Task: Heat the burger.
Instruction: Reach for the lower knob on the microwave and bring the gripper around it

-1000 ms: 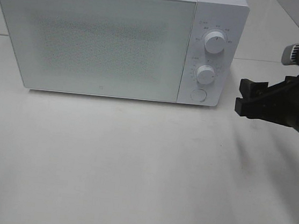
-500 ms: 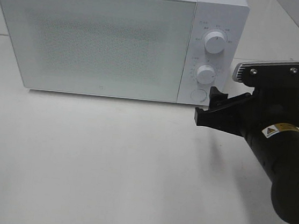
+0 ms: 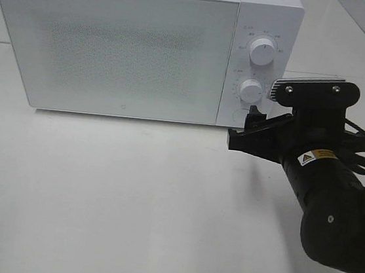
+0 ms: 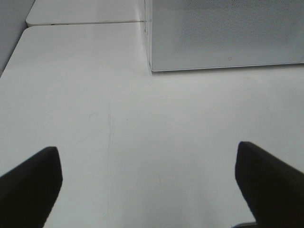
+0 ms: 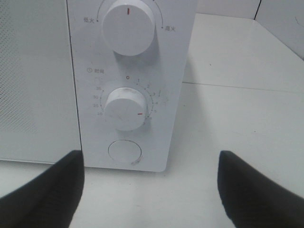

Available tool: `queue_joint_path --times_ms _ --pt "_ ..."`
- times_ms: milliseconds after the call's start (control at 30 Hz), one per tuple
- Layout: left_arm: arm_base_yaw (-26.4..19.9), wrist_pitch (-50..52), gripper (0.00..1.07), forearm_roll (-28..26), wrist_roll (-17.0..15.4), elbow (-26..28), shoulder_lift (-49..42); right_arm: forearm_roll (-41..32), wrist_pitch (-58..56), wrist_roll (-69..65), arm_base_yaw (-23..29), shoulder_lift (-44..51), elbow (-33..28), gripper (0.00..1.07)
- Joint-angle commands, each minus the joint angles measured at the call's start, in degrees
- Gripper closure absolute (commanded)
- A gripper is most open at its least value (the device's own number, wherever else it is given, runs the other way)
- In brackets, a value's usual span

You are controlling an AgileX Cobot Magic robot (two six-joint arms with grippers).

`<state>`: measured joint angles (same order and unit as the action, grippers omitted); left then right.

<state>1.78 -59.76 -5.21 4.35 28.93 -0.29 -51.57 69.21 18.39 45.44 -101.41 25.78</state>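
Against a second ago, a clear advance of the black right arm (image 3: 332, 213): then only at the right edge of the high view, well apart from the white box-shaped microwave oven (image 3: 114, 43); half a second ago nearer; now with the right jaws just in front of the lower corner of the oven's white control panel (image 3: 273, 73). No change in the oven itself: frosted white door (image 3: 121, 96) shut, same spot on the white tabletop (image 3: 129, 203). Only in the right wrist view: right jaws spread wide with nothing between them, short of the panel, facing the round white push button (image 5: 125, 151). Above it, the white timer knob (image 5: 124, 108) with its red mark turned sideways, and higher still the white power knob (image 5: 128, 23) with its red mark straight up. Only in the left wrist view: left jaws likewise wide apart and empty over bare tabletop, the oven's lower door corner ahead, and a thin seam between two tabletop slabs (image 4: 85, 22) beside it. Left arm outside the high view altogether. Burger visible in none of the three views; possibly behind the shut frosted door, but impossible to tell.
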Motion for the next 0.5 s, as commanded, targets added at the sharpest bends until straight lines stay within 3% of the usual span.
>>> queue_joint_path --times_ms 33,500 --pt "-0.2 0.4 0.16 -0.5 -0.3 -0.2 -1.1 0.3 1.8 -2.5 -0.8 -1.6 2.0 0.32" --pt "-0.2 0.4 0.16 -0.5 -0.3 -0.2 -1.1 5.2 0.2 -2.5 -5.0 -8.5 10.1 0.32"
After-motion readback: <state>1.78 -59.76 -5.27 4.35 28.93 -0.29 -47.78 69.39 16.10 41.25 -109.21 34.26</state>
